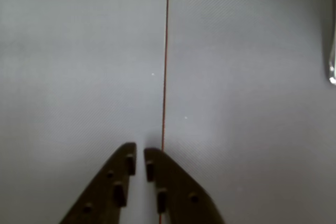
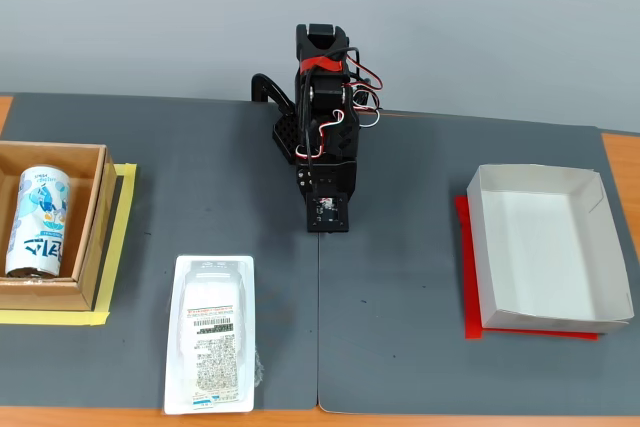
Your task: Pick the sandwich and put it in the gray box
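I start from the dark surface [image 2: 400,277], two mats butted along a seam that runs from under the arm toward the near edge. In the fixed view the gray box [image 2: 590,292] sits well off to the right of my tool [image 2: 327,215], open and empty, on a red patch. On the opposite side, far left of the tool, a brown wooden-looking box [image 2: 88,232] holds a white-blue drink can [image 2: 38,220] lying down.

The sandwich [image 2: 211,347] is what matters. In the fixed view it lies on the surface in front of the tool and off to the left of it, on the left mat near the front edge, well apart from the fingers. Its long axis runs roughly parallel to the seam, label up. I judge the reach has to go forward and swing left, with the tool closing across the pack's short width.

In the wrist view the tool [image 1: 139,153] is pressed nearly together, only a thin slit between the fingertips [image 1: 129,157], pinching nothing, above bare mat beside the seam. Only the sandwich pack's edge appears there, at the upper right.
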`<state>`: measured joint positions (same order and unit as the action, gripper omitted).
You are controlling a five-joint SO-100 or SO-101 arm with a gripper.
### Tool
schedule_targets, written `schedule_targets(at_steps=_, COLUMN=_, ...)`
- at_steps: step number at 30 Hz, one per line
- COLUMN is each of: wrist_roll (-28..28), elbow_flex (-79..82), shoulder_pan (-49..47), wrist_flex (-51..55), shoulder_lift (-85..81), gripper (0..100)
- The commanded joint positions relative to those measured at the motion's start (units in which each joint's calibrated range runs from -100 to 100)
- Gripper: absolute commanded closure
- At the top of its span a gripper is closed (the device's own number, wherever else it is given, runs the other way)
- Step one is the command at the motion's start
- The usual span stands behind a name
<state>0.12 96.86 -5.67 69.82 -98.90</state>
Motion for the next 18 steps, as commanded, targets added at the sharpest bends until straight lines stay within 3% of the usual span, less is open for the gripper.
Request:
schedule_targets(at_steps=1, wrist_roll=0.1, elbow_flex=-3.2, shoulder_pan=0.1, wrist_flex=0.3, shoulder_lift=-0.4, gripper=98)
schedule_targets(at_steps=18, wrist_roll=-0.1, elbow_flex=-3.1, shoulder_pan=-0.1, wrist_flex=0.0, shoulder_lift=-0.4, gripper=98)
